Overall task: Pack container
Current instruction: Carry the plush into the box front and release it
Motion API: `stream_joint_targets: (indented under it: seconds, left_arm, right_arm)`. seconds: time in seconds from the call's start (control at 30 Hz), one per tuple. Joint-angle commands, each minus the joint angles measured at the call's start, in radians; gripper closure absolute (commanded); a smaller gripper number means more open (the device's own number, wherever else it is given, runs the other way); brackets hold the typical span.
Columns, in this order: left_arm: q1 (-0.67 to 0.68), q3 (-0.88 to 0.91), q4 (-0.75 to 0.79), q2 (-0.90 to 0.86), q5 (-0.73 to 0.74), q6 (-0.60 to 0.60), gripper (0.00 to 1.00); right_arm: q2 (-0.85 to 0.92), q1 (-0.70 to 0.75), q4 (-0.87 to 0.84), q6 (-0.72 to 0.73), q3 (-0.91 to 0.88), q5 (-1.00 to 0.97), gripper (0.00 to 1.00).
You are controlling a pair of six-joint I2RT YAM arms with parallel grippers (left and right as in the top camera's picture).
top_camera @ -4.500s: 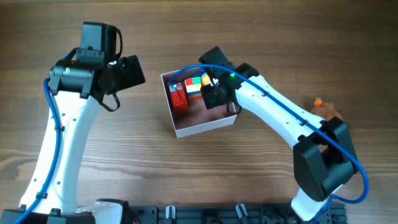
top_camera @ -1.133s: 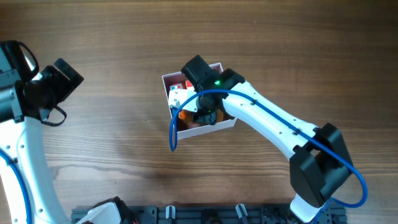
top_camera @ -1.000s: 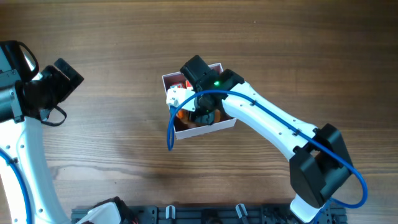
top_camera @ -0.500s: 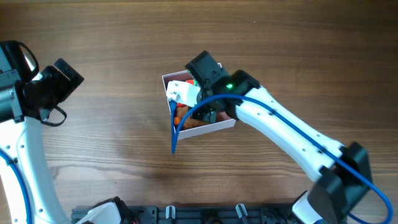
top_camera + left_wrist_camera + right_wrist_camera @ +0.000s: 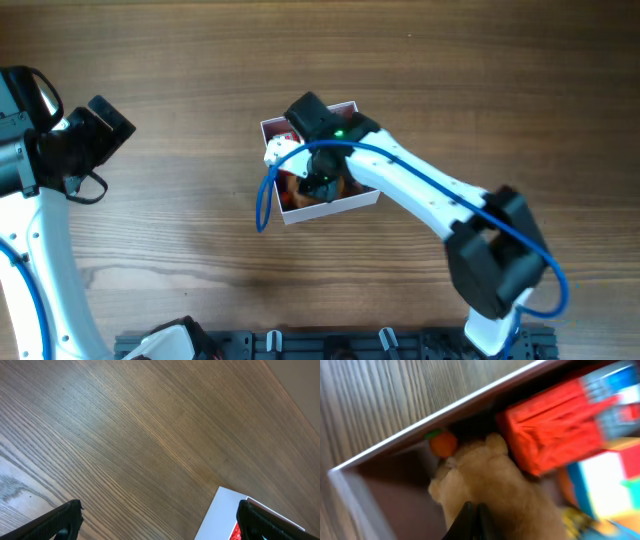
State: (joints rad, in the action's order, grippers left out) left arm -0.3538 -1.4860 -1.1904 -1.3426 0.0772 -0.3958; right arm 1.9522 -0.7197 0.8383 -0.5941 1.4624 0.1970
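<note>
Near the middle of the overhead view I have the container, sitting skewed on the table with its upper-left corner turned towards the left arm. My right arm comes up from the lower right and covers most of the box, so only the upper-left corner, the top edge and the lower wall show from above. A blue cable loops out over the left wall and hangs above the wood just beside it.

On the right wrist view, the right gripper is down inside the box with its fingers drawn together, tips against a brown soft toy. I cannot tell whether they pinch any fur. The toy lies close to the white wall that runs diagonally across the upper left of that view. A small orange ball is wedged between the toy and that wall. A red block touches the toy on the right, with a white-and-blue cube below it. Bare pink floor shows only at the lower left, up to the box corner.

At the left edge of the overhead view the left gripper hangs well apart from the box, fingers spread wide. Its own view shows bare wood grain and one white corner of the box at the lower right
</note>
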Motion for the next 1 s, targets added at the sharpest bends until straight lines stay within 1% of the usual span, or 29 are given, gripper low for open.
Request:
stream_joint_targets:
  seconds: [0.0, 0.1, 0.17, 0.23, 0.27, 0.33, 0.43, 0.53, 0.6, 0.67, 0.8, 0.9, 0.97]
  left_arm:
    - [-0.004, -0.01, -0.004, 0.008, 0.012, -0.001, 0.0]
    - [-0.004, -0.01, -0.003, 0.008, 0.012, -0.001, 0.0]
    - [-0.004, -0.01, -0.003, 0.008, 0.012, -0.001, 0.0]
    - [-0.004, -0.01, -0.003, 0.008, 0.012, -0.001, 0.0]
    - [-0.004, -0.01, -0.003, 0.008, 0.012, -0.001, 0.0]
    - [-0.004, -0.01, -0.003, 0.008, 0.012, -0.001, 0.0]
    - [-0.004, -0.01, -0.003, 0.008, 0.012, -0.001, 0.0]
    - [-0.004, -0.01, -0.003, 0.008, 0.012, -0.001, 0.0]
    - [-0.004, -0.01, -0.004, 0.008, 0.012, -0.001, 0.0]
    - [-0.004, -0.01, -0.004, 0.008, 0.012, -0.001, 0.0]
    - [-0.003, -0.01, -0.004, 0.008, 0.012, -0.001, 0.0]
    - [-0.003, -0.01, -0.008, 0.008, 0.012, 0.0, 0.0]
    - [-0.003, -0.01, -0.012, 0.008, 0.012, 0.01, 0.01]
  right_arm:
    - [0.071, -0.006, 0.003, 0.079, -0.004, 0.008, 0.96]
    - [0.044, -0.006, -0.01, 0.101, 0.014, 0.006, 0.96]
    - [-0.003, -0.006, -0.011, 0.101, 0.053, -0.011, 0.96]
    - [-0.073, -0.006, -0.013, 0.107, 0.102, -0.061, 0.96]
    - [-0.113, -0.005, -0.015, 0.132, 0.126, -0.105, 0.96]
    - [-0.191, 0.008, -0.019, 0.225, 0.169, -0.216, 0.96]
    - [-0.296, 0.061, -0.021, 0.329, 0.18, -0.341, 0.96]
    - [-0.336, 0.163, 0.034, 0.521, 0.18, -0.401, 0.96]
    - [-0.327, 0.255, 0.103, 0.678, 0.176, -0.399, 0.96]
    - [-0.315, 0.336, 0.157, 0.783, 0.146, -0.378, 0.96]
    - [-0.299, 0.433, 0.158, 0.806, 0.034, -0.269, 0.96]
    - [-0.287, 0.446, 0.108, 0.801, -0.085, -0.2, 0.96]
    - [-0.274, 0.442, 0.069, 0.772, -0.148, -0.134, 0.96]
